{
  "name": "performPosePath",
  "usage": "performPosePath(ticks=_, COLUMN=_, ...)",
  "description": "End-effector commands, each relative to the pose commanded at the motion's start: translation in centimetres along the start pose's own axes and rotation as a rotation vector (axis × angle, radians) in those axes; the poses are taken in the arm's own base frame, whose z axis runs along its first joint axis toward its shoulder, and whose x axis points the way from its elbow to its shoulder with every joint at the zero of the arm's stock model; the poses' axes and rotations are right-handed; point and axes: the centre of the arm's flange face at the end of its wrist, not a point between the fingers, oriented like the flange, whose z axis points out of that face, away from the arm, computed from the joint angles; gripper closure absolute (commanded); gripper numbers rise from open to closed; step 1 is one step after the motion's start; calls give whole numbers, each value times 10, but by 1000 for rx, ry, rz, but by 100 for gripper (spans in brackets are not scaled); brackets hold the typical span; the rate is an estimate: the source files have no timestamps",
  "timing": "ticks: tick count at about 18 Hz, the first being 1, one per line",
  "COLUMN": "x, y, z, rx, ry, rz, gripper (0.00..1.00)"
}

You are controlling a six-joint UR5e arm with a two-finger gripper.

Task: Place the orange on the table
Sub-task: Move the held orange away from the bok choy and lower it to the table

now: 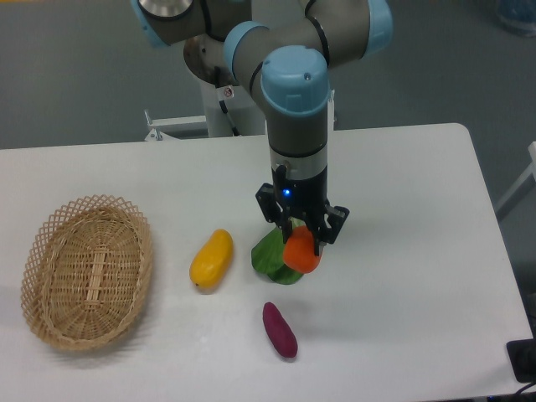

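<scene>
- Jaws of the gripper (301, 240) point straight down, closed partway, pinching the orange (301, 250) between them.
- The orange sits low between the black fingers, over a green leafy item (270, 256) on the white tabletop (402, 201).
- Whether the orange touches the leaf or tabletop cannot be told; the leaf is partly hidden behind it.

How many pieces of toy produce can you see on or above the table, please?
4: the orange in the gripper, a green leafy piece under it, a yellow fruit left of that, a purple sweet potato in front. Others may be hidden behind the arm.
</scene>
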Motion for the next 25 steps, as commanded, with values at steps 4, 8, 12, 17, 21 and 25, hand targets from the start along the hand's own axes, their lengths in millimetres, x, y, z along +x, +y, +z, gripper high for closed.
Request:
performPosePath(ticks=4, x=-11, y=9, z=48, rx=-88, ry=-67, rz=21, gripper=56)
performPosePath(ticks=8, x=-23, y=21, z=76, rx=-147, ry=-71, rz=28, gripper=56)
performPosePath(ticks=12, x=-23, y=38, z=108, rx=-190, ry=-21, rz=51, gripper=56)
performPosePath(ticks=17, x=-17, y=46, z=146, rx=-229, ry=32, rz=46, gripper=56)
performPosePath(ticks=21, x=-19, y=46, z=156, rx=-243, ry=36, rz=48, gripper=56)
performPosePath(ticks=25, x=-19, y=48, z=160, rx=-261, ry=30, rz=48, gripper=56)
